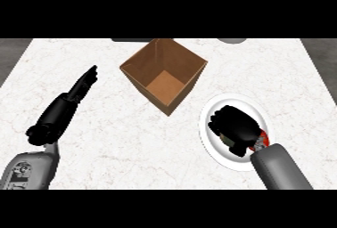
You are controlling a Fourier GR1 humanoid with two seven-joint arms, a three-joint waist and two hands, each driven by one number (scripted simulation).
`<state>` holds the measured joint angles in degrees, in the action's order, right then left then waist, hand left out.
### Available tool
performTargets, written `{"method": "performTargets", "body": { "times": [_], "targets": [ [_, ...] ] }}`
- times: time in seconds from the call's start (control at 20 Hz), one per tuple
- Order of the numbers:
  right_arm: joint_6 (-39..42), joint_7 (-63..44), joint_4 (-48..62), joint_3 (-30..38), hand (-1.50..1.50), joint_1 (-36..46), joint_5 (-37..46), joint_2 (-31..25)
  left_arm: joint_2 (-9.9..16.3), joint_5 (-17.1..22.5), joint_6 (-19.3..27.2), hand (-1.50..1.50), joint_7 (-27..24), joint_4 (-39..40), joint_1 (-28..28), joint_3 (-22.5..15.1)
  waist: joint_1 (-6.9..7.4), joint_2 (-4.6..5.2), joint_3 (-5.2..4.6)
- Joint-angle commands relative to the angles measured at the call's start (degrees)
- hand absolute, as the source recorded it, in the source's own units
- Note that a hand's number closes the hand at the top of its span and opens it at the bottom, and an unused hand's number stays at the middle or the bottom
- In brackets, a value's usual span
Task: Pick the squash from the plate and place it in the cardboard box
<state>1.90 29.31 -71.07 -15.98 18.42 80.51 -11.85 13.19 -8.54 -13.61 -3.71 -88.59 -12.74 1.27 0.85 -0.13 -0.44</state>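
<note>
A white plate [212, 111] lies on the counter at the right. My right hand [233, 125] sits over the middle of the plate with its fingers curled down. It hides nearly all of the squash; only a small greenish patch [226, 140] under the palm and a red part by the wrist show. The brown cardboard box [164, 73] stands open at the counter's upper middle, up and to the left of the plate, tilted like a diamond, with nothing showing inside. My left hand [82, 84] rests at the left with straight fingers pointing up toward the far edge, holding nothing.
The white marbled counter [118, 142] fills the view. A dark object [135, 39] and a grey round thing [232, 40] peek in at the far edge. A red part of the squash shows beside my right wrist.
</note>
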Motion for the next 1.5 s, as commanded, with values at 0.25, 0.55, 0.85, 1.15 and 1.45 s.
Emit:
{"method": "performTargets", "body": {
  "times": [0.25,0.55,0.85,1.15,1.45],
  "targets": [
    [5.53,-26.33,0.26,-9.80,1.50,10.01,-9.82,11.65,-1.40,-0.18,-2.33,0.00,-0.23,0.18,-3.53,-3.72,8.24,1.41,0.62],
    [2.32,-43.69,-1.57,-17.66,1.50,22.12,-14.57,11.80,-1.91,-0.14,-3.10,0.00,-0.41,1.39,-4.58,-4.61,9.83,0.84,0.36],
    [-3.14,-62.74,-4.05,-18.71,1.50,31.66,-20.83,11.84,-1.79,0.38,-3.37,0.00,0.59,2.86,-6.28,-3.79,8.56,0.38,0.29],
    [-12.64,-80.77,1.08,-16.00,1.50,40.92,-23.17,11.85,-1.94,-0.79,-2.22,0.00,0.23,3.54,-6.56,-3.77,8.17,0.92,0.20],
    [-19.23,-90.85,10.58,-15.50,1.50,52.45,-28.83,11.85,-2.54,-1.12,-0.53,0.00,0.88,3.13,-7.00,-2.85,5.66,0.94,0.26]
  ]
}}
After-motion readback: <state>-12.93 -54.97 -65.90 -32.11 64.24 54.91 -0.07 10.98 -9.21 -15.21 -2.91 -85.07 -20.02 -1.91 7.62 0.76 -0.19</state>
